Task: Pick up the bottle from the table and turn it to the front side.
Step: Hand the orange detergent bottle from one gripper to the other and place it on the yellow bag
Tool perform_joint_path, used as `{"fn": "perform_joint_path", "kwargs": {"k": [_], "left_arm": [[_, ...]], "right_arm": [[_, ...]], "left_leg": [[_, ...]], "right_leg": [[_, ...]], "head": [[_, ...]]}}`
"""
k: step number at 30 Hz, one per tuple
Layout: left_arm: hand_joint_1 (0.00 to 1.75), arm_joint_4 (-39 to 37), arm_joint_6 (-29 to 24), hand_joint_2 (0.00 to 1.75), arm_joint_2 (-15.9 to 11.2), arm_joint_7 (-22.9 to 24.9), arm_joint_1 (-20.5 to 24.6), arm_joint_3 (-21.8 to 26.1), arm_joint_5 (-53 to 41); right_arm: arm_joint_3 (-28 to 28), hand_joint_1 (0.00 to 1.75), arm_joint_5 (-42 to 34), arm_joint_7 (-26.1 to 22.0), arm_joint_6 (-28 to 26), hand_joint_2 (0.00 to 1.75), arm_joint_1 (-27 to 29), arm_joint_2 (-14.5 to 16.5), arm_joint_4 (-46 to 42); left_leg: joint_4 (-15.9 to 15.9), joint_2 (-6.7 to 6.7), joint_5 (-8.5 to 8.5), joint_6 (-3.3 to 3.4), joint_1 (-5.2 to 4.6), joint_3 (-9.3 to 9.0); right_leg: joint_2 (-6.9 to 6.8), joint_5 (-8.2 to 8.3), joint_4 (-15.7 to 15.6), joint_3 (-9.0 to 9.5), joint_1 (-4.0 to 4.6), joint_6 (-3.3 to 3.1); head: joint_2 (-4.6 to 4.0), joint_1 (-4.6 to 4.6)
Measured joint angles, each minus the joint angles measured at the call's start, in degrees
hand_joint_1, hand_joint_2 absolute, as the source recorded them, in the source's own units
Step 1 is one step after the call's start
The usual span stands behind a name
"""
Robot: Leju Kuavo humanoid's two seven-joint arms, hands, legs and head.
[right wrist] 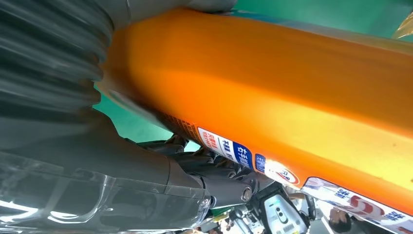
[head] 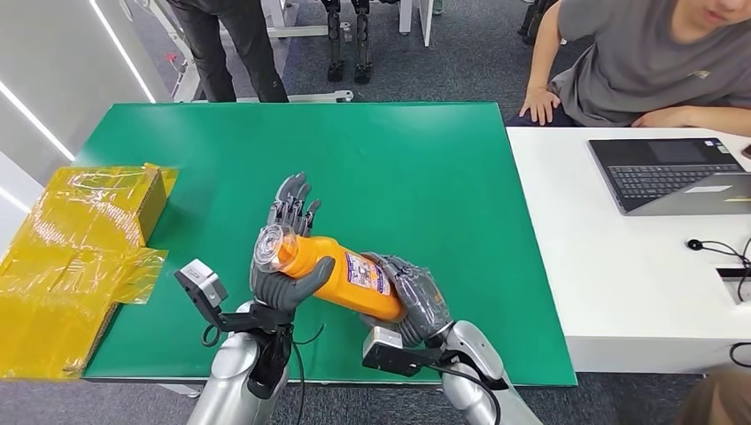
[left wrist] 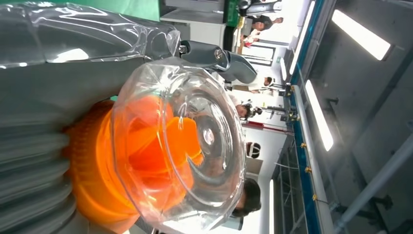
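An orange bottle (head: 341,273) with a clear cap (head: 270,248) and a printed label lies tilted above the green table (head: 416,168), held between both hands. My left hand (head: 285,257) is open at its cap end, thumb over the bottle near the neck. My right hand (head: 414,299) holds the base end. Close up, the left wrist view has the clear cap (left wrist: 185,146) over the orange neck. The right wrist view has the orange body (right wrist: 272,92) and its label strip (right wrist: 253,158) pressed against my right hand (right wrist: 63,122).
A yellow wrapped box (head: 80,230) sits at the table's left edge. To the right stands a white table (head: 620,283) with a laptop (head: 673,173). One person sits behind it; another stands beyond the far edge.
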State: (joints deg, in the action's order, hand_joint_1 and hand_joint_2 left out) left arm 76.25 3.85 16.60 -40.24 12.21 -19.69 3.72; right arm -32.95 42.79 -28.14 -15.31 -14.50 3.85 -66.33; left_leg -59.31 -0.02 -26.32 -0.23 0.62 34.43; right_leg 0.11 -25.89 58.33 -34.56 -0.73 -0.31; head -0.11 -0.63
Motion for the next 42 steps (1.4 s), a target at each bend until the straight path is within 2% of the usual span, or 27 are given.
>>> {"fn": "perform_joint_path", "kwargs": {"k": [7, 8, 11, 12, 24, 25, 28, 29, 35, 42], "left_arm": [[0.0, -0.1, 0.1, 1.75, 0.0, 0.0, 0.0, 0.1, 0.0], [0.06, -0.1, 0.1, 1.75, 0.0, 0.0, 0.0, 0.1, 0.0], [1.35, -0.1, 0.2, 1.75, 0.0, 0.0, 0.0, 0.3, -0.3], [1.73, -0.1, 0.2, 1.75, 0.0, 0.0, 0.0, 0.4, -0.5], [1.75, -0.1, 0.0, 1.75, 0.0, 0.0, 0.0, 0.5, -1.3], [1.75, -0.1, 0.0, 1.75, 0.0, 0.0, 0.0, 0.5, -1.2], [1.75, -0.1, -0.2, 1.75, 0.1, 0.0, 0.0, 0.5, -1.1], [1.75, -0.1, -0.4, 1.75, 0.1, 0.0, 0.0, 0.5, -1.1], [1.75, -0.1, -1.1, 1.75, 0.1, 0.0, 0.0, 0.5, -1.2], [1.75, 0.3, -5.2, 1.75, 0.0, 0.0, 0.0, 0.5, -1.4]], "right_arm": [[0.0, 1.75, 0.6, -0.1, 0.4, 1.75, -0.1, 0.1, 0.0], [0.1, 1.75, 0.8, -0.1, 0.6, 1.75, -0.1, 0.1, 0.0], [0.3, 1.75, 1.4, 0.1, 1.3, 1.75, -0.1, 0.3, -0.1], [0.4, 1.75, 1.6, 0.2, 1.5, 1.75, -0.2, 0.3, -0.1], [1.4, 1.75, 2.5, 0.9, 1.8, 1.75, -0.9, 0.8, 0.3], [1.4, 1.36, 2.5, 1.0, 1.7, 1.75, -0.9, 0.9, 0.3], [1.4, 0.05, 2.6, 1.4, 0.8, 1.75, -0.9, 1.1, 0.3], [1.4, 0.0, 2.7, 1.5, 0.4, 1.75, -0.9, 1.1, 0.3], [1.4, 0.0, 1.4, 1.9, -5.2, 1.75, -0.1, 2.0, 0.0], [1.8, 0.0, -7.0, 1.0, -12.6, 1.75, 3.8, 3.8, -5.4]], "left_leg": [[0.0, 0.0, 0.0, 0.0, 0.0, 0.0], [0.0, 0.0, 0.0, 0.0, 0.0, 0.0], [0.0, 0.0, 0.0, 0.0, 0.0, 0.0], [0.0, 0.0, 0.0, 0.0, 0.0, 0.0], [0.0, 0.0, 0.0, 0.0, 0.0, 0.0], [0.0, 0.0, 0.0, 0.0, 0.0, 0.0], [0.0, 0.0, 0.0, 0.0, 0.0, 0.0], [0.0, 0.0, 0.0, 0.0, 0.0, 0.0], [0.0, 0.0, 0.0, 0.0, 0.0, 0.0], [0.0, -0.01, 0.0, 0.0, 0.0, 0.02]], "right_leg": [[0.0, 0.0, 0.0, 0.0, 0.0, 0.0], [0.0, 0.0, 0.0, 0.0, 0.0, 0.0], [0.0, 0.0, 0.0, 0.0, 0.0, 0.0], [0.0, 0.0, 0.0, 0.0, 0.0, 0.0], [0.0, 0.0, 0.0, 0.0, 0.0, 0.0], [0.0, 0.0, 0.0, 0.0, 0.0, 0.0], [0.0, 0.0, 0.0, 0.0, 0.0, 0.0], [0.0, 0.0, 0.0, 0.0, 0.0, 0.0], [-0.01, 0.0, 0.0, 0.0, 0.0, 0.0], [-0.02, 0.0, 0.0, 0.0, 0.0, 0.0]], "head": [[0.0, 0.0], [0.0, 0.0], [0.0, 0.0], [0.0, 0.0], [0.0, 0.0], [0.0, 0.0], [0.0, 0.0], [0.0, 0.0], [0.0, 0.01], [0.0, 0.0]]}}
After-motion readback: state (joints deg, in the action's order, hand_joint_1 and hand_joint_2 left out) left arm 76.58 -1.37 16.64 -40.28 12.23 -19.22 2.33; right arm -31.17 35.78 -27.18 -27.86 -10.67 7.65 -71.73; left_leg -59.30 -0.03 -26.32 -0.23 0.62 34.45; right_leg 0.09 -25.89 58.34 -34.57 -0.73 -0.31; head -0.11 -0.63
